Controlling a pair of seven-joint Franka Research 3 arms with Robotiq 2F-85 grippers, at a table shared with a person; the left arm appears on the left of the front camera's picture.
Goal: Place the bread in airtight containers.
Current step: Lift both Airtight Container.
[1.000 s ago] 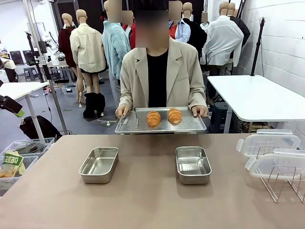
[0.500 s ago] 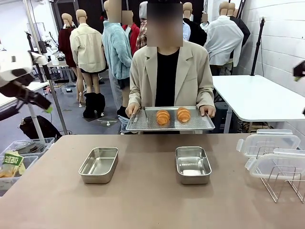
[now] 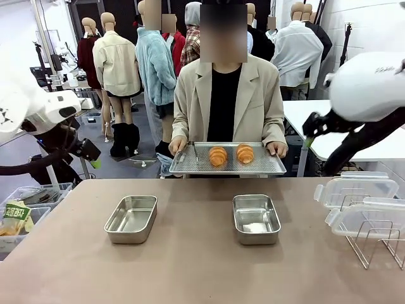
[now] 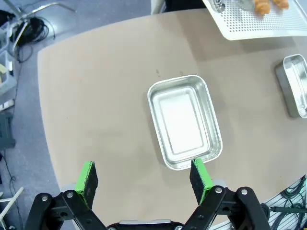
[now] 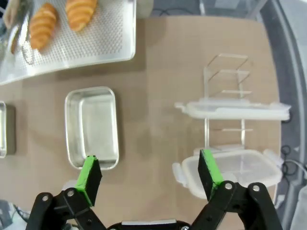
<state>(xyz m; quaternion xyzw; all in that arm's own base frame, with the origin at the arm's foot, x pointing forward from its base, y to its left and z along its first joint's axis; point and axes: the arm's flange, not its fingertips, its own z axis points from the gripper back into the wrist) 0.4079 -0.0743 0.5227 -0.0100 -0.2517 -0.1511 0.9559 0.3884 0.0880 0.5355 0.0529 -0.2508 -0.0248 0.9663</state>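
Front view first: a person in a beige jacket (image 3: 253, 101) stands at the far side, holding a large flat perforated steel tray (image 3: 266, 166) level over the far edge of the brown table (image 3: 190, 272). On it sit two golden-brown glossy ridged croissants (image 3: 218, 156), side by side and not touching. Nothing is packed yet. The two small shiny stainless-steel tins with rolled rims, the left tin (image 3: 129, 238) and the right tin (image 3: 257, 239), stand empty mid-table. The clear white-rimmed plastic lids (image 3: 357, 189) wait by the wire rack (image 3: 373, 247). The white left arm (image 3: 44, 114) and white right arm (image 3: 370, 88) hang high at either side.

Left wrist view: the left fingers (image 4: 88, 176) are spread wide with nothing between them, high above the left tin. My call is that the reach comes next: cross to the tray, straddle a croissant across its narrow width, and close gently, because that crust looks easy to crush.

Right wrist view: the right fingers (image 5: 90, 173) are just as wide and empty, looking down on the right tin with the tray beyond. A hand-held tray can wobble, so it seems wise to descend slowly, stop short of the steel, lift straight up, and lay the pastry lengthwise so a lid can seat.
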